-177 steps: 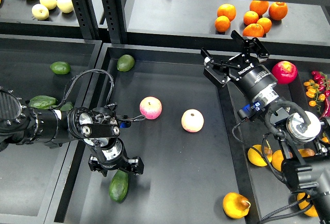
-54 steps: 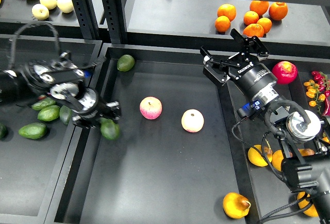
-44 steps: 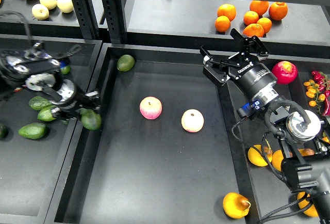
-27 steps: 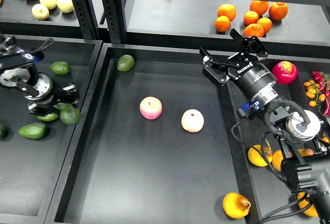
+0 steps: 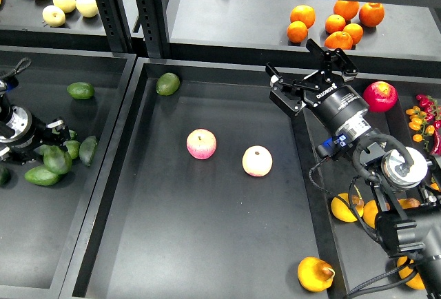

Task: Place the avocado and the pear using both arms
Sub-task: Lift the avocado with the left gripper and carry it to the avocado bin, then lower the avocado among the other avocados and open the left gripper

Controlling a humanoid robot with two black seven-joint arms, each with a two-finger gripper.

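My left gripper (image 5: 38,146) is at the far left over the left tray (image 5: 103,196), shut on the elongated dark green avocado (image 5: 56,160), which hangs just above a cluster of other avocados. The pear (image 5: 315,273), yellow-orange with a reddish blush, lies at the front right corner of the middle tray (image 5: 207,244). My right gripper (image 5: 311,65) is open and empty above the back right edge of the middle tray, far from the pear.
Two pink-yellow apples (image 5: 201,143) (image 5: 257,160) lie mid-tray. A small round avocado (image 5: 167,83) sits at its back left. Loose avocados (image 5: 41,176) (image 5: 80,90) lie in the left tray. Oranges (image 5: 335,22) are on the back shelf; a red apple (image 5: 380,96) and yellow fruit (image 5: 344,207) are at right.
My left arm lifted the avocado from the front of the middle tray and carried it left over the divider into the left tray. The right arm has barely moved.
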